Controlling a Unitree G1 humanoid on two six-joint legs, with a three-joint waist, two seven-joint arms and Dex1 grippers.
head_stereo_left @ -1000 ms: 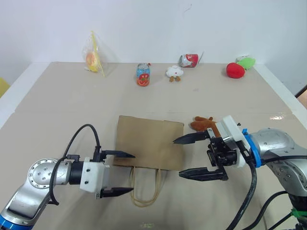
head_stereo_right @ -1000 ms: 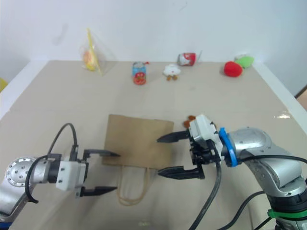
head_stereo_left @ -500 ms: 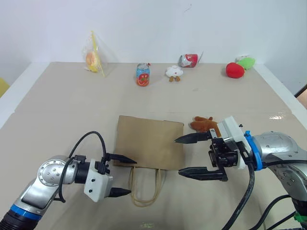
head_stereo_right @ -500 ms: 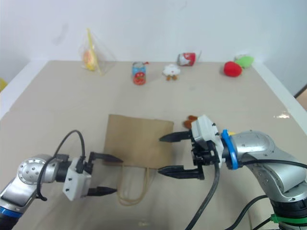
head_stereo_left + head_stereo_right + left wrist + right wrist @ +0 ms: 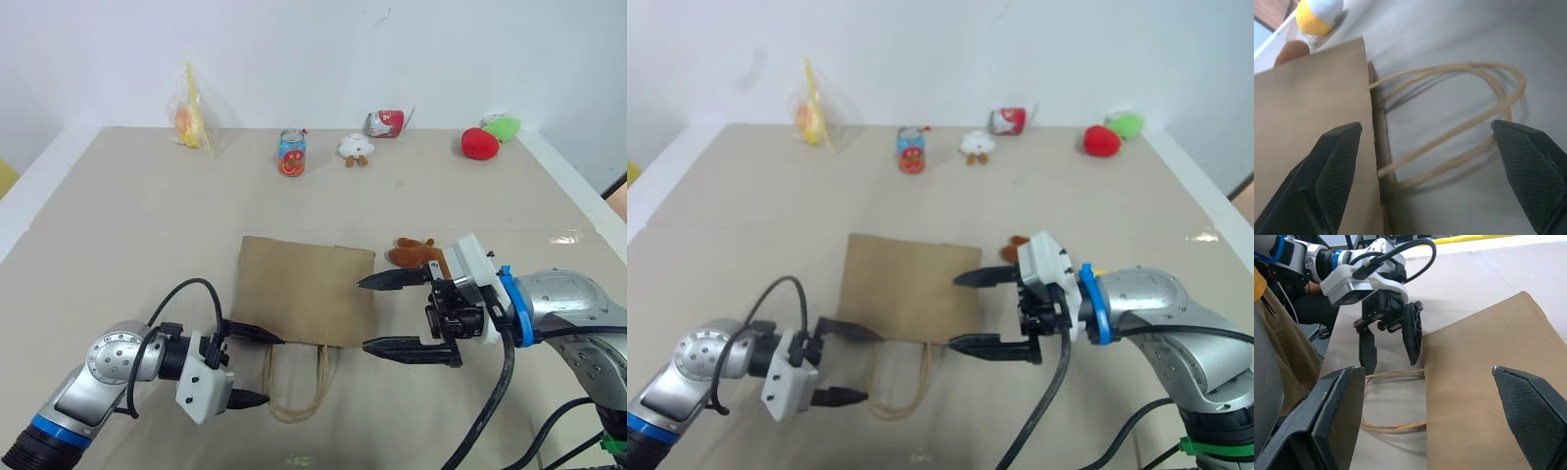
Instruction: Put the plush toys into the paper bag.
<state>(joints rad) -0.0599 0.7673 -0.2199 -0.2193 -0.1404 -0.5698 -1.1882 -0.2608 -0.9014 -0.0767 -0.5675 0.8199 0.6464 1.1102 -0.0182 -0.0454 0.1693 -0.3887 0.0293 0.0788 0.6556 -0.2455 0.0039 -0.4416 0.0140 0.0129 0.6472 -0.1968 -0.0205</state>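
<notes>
Near the table's (image 5: 118,215) front edge, roughly mid-width, the paper bag (image 5: 306,290) is lying flat w/ its two cord handles (image 5: 297,384) trailing toward the front edge. Left gripper (image 5: 257,367) is hovering at the bag's front-left corner, pointing toward the right side; its jaws are standing wide apart w/ nothing between them, the far finger over the bag's front edge, the near finger just beside the handle loops. In the left wrist view the bag's mouth edge and loops are sitting between the two fingers; can't tell if either is touching.

Right gripper (image 5: 376,313) is hanging over the bag's right edge, pointing toward the left side, jaws spread fully and gripping nothing; it's looking raised above the paper.

Brown plush toy (image 5: 416,252) is lying just off the bag's far-right corner, partly hidden behind the right gripper's wrist. White-and-yellow plush toy (image 5: 1318,15) is sitting just beyond it, next to the brown one, seen past the bag's far end in the left wrist view.

Along the far edge, left to right: clear packet w/ smth orange (image 5: 191,119), blue can (image 5: 292,153), small white plush (image 5: 357,148), tipped red-and-silver can (image 5: 385,123), red plush (image 5: 480,143) and green plush (image 5: 504,126) nr the far-right corner.
</notes>
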